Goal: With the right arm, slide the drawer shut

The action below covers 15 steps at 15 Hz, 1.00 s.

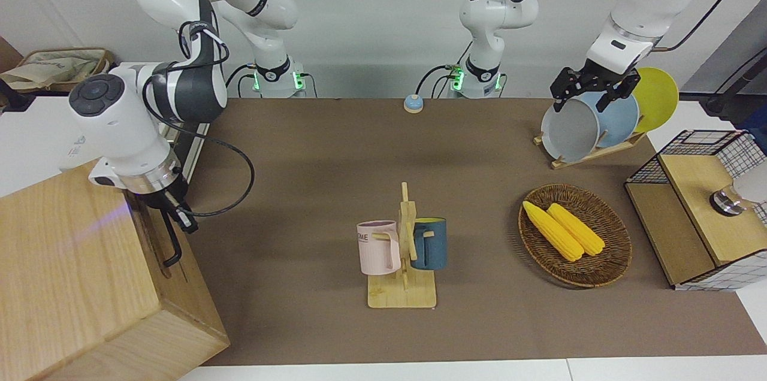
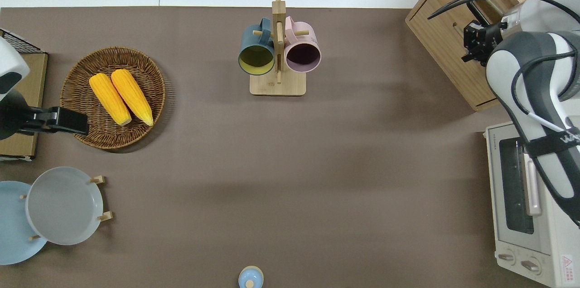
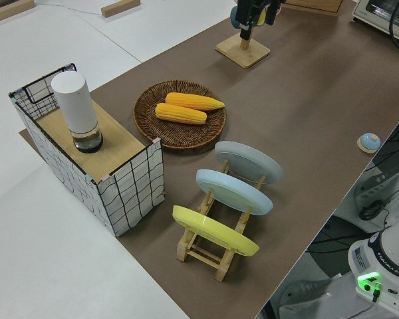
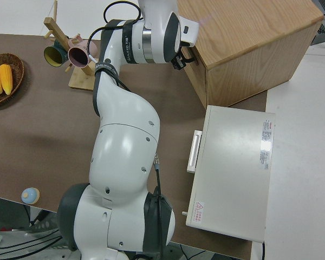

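Note:
The big pale wooden box [image 1: 72, 261] stands at the right arm's end of the table, farther from the robots than the white oven [image 2: 525, 202]. Its drawer [image 1: 154, 236] sits pushed in, its front about flush with the box face. The black bar handle [image 1: 172, 244] runs along that front and also shows in the overhead view [image 2: 474, 2]. My right gripper [image 1: 183, 218] is low against the drawer front at the handle's end nearer to the robots. It also shows in the overhead view [image 2: 475, 43] and in the right side view [image 4: 180, 58]. My left gripper [image 1: 560, 99] is parked.
A wooden mug rack [image 1: 402, 255] with a pink and a blue mug stands mid-table. A wicker basket [image 1: 611, 261] holds two corn cobs. A plate rack [image 1: 590, 123] and a black wire-mesh box [image 1: 695, 207] are at the left arm's end. A small blue button [image 1: 413, 103] lies near the robots.

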### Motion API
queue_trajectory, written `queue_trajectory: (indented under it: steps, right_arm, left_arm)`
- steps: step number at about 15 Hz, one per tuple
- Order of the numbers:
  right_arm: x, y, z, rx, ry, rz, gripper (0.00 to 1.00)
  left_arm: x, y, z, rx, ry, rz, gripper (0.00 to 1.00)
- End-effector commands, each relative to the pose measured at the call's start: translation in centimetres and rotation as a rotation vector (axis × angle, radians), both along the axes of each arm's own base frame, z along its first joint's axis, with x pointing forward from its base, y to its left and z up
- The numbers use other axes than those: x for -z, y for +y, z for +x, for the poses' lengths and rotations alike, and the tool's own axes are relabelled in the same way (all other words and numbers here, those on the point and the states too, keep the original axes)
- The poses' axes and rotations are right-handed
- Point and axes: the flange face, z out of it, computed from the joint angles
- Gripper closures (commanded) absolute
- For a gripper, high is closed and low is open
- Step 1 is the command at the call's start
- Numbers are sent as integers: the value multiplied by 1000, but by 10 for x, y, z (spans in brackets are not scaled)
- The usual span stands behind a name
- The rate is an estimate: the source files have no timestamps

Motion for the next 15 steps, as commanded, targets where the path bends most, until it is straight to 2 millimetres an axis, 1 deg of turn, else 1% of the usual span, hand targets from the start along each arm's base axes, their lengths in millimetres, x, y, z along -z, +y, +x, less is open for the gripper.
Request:
queue_trajectory:
  steps: [1, 3, 7, 10, 12, 15]
  right_arm:
    - [-22, 27, 2, -81, -20, -53, 1000]
    - [-33, 54, -11, -131, 15, -64, 1000]
    - [-66, 112, -46, -301, 65, -91, 1000]
    - [-91, 140, -77, -458, 67, -88, 1000]
    - [-107, 145, -95, -564, 60, -80, 1000]
    - [-129, 143, -118, -687, 59, -51, 1000]
  left_arm:
    - [-4, 1, 2, 12, 5, 16, 7]
    - [-4, 1, 2, 12, 5, 16, 7]
    - [-4, 1, 2, 12, 5, 16, 7]
    - [-3, 1, 2, 12, 6, 16, 7]
    - [-3, 1, 2, 12, 6, 16, 7]
    - [-4, 1, 2, 12, 5, 16, 7]
